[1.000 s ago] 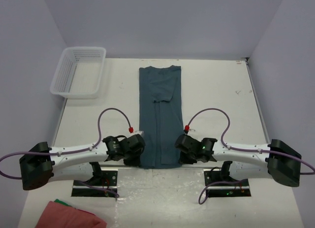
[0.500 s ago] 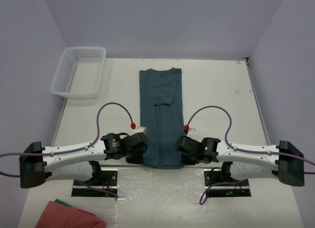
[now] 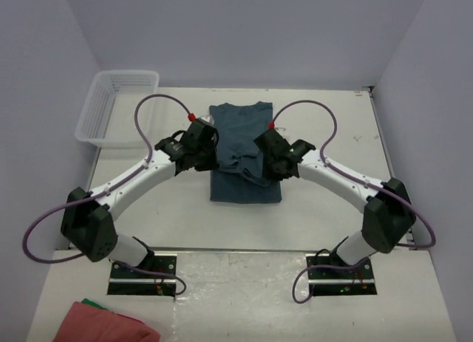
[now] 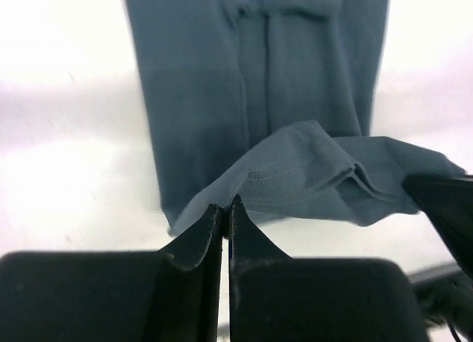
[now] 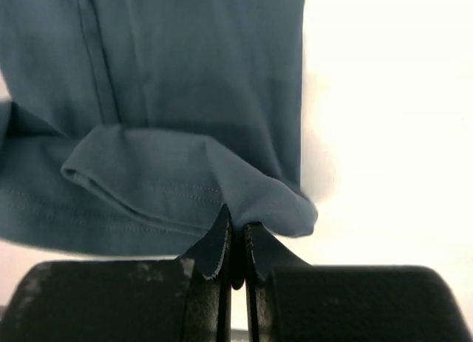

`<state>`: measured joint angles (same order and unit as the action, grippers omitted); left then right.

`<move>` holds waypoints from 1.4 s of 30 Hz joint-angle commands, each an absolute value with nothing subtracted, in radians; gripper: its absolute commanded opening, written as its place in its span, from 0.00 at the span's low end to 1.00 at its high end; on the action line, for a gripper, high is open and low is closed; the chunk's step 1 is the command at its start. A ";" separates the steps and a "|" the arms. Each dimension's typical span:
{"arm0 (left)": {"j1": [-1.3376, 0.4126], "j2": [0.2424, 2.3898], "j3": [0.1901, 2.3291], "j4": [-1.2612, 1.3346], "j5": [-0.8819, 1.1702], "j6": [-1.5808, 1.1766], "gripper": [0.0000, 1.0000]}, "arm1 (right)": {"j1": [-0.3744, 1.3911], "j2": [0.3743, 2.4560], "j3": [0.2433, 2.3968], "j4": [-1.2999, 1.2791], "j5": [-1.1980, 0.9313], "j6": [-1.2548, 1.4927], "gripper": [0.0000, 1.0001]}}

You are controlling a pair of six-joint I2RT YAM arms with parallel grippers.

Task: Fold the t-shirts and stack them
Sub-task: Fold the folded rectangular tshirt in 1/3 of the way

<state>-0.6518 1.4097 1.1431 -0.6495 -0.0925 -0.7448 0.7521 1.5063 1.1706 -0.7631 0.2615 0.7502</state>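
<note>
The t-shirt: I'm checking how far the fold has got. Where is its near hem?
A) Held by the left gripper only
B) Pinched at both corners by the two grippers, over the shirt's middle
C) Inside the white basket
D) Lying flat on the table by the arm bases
B: both wrist views show the t-shirt hem clamped in the shut left gripper and the shut right gripper, doubled over its middle.
</note>
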 commanded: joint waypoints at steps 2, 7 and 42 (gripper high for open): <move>-0.571 1.561 1.270 -0.594 -0.057 -0.586 0.00 | 0.658 1.655 1.317 -0.732 0.169 0.534 0.00; -0.502 1.713 1.338 -0.540 0.021 -0.551 0.00 | 0.577 1.817 1.459 -0.732 0.098 0.459 0.00; -0.569 1.790 1.354 -0.285 0.166 -0.488 0.00 | 0.413 1.830 1.489 -0.624 -0.122 0.351 0.00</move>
